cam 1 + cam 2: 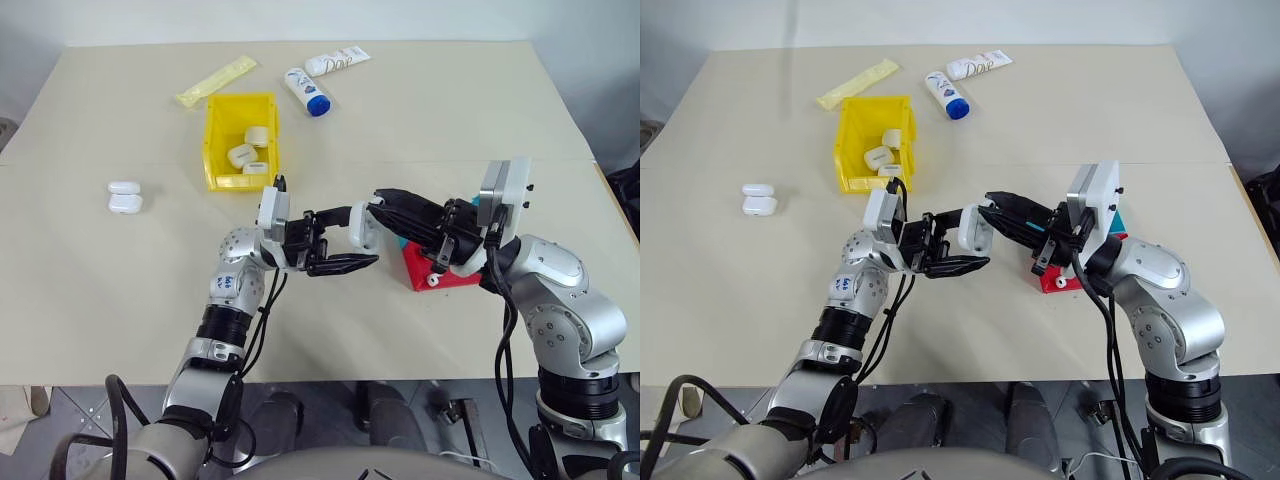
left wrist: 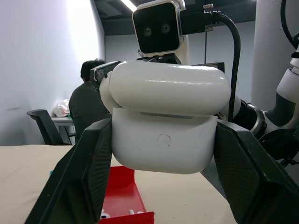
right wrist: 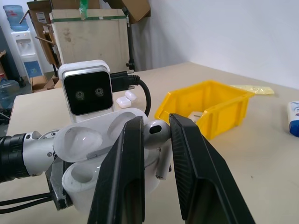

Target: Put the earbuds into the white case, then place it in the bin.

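Note:
My left gripper (image 1: 362, 238) is shut on an open white case (image 1: 365, 226), held above the table's near middle; its black fingers (image 2: 79, 172) clamp the case (image 2: 166, 140) from both sides. My right gripper (image 1: 386, 204) is shut on one white earbud (image 3: 156, 133), whose stem hangs just over the case's open cavity (image 3: 88, 158). The yellow bin (image 1: 213, 140) stands farther back on the left and holds several white cases. More small white earbuds (image 2: 133, 212) lie in the red tray (image 2: 122, 196).
The red tray (image 1: 447, 275) sits under my right wrist. One more white case lies at the left. Two lotion tubes (image 1: 310, 92) and a yellow packet (image 1: 215, 80) lie at the back. A person (image 2: 91, 102) sits far off.

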Tool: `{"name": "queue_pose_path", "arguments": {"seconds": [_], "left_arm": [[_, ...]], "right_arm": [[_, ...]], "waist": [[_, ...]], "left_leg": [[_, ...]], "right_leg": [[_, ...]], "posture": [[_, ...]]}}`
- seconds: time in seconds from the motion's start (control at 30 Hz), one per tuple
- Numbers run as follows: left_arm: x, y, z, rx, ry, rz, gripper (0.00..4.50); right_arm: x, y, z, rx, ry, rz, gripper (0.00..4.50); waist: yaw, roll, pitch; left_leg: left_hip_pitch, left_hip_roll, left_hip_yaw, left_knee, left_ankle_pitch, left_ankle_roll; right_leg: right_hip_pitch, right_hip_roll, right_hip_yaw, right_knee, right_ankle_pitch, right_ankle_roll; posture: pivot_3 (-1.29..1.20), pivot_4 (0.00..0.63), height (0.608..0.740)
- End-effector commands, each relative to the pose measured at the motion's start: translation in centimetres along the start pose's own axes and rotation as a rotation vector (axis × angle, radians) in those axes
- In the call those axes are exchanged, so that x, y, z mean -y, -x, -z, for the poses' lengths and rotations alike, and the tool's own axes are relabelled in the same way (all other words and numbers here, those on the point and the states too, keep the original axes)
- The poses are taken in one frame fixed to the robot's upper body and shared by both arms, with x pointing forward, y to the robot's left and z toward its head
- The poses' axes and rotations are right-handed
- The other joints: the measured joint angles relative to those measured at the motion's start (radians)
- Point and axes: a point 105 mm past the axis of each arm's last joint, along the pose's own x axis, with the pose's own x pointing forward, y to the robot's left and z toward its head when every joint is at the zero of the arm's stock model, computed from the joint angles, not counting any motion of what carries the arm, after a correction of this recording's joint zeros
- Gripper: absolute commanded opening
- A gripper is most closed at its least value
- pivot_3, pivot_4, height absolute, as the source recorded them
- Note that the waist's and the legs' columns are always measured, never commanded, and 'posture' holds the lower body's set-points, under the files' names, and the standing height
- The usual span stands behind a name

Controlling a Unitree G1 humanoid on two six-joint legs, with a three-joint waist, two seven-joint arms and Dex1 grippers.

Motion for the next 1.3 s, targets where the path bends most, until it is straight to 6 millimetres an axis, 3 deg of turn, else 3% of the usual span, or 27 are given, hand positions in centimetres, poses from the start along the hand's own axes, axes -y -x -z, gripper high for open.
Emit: {"name": "queue_pose_path", "arguments": {"seconds": [0.03, 0.43, 0.57, 1.3], "left_arm": [[-0.2, -0.9, -0.3, 0.009, -0.026, 0.02, 2.83], [-1.0, -0.3, 0.3, -0.009, -0.001, -0.017, 2.83], [-1.6, -0.7, -0.1, 0.018, -0.009, -0.027, 2.83], [-0.8, -1.7, -1.4, 0.077, -0.023, 0.035, 2.83]], "right_arm": [[-1.2, -0.7, -1.3, 0.037, 0.046, -0.062, 0.43], [-1.5, -1.4, -3.3, 0.066, 0.098, -0.077, 0.43], [-2.0, -1.4, -2.3, 0.055, 0.058, -0.085, 0.43], [0.4, -0.7, 0.9, 0.071, -0.008, -0.008, 0.43]], "waist": [[0.0, 0.0, 0.0], [0.0, 0.0, 0.0], [0.0, 0.0, 0.0], [-0.003, 0.0, 0.0]], "left_leg": [[0.0, 0.0, 0.0, 0.0, 0.0, 0.0], [0.0, 0.0, 0.0, 0.0, 0.0, 0.0], [0.0, 0.0, 0.0, 0.0, 0.0, 0.0], [0.0, 0.0, 0.0, 0.0, 0.0, 0.0]], "right_leg": [[0.0, 0.0, 0.0, 0.0, 0.0, 0.0], [0.0, 0.0, 0.0, 0.0, 0.0, 0.0], [0.0, 0.0, 0.0, 0.0, 0.0, 0.0], [0.0, 0.0, 0.0, 0.0, 0.0, 0.0]], "posture": [[0.0, 0.15, 0.74], [0.0, 0.15, 0.74], [0.0, 0.15, 0.74], [0.0, 0.15, 0.74]]}}
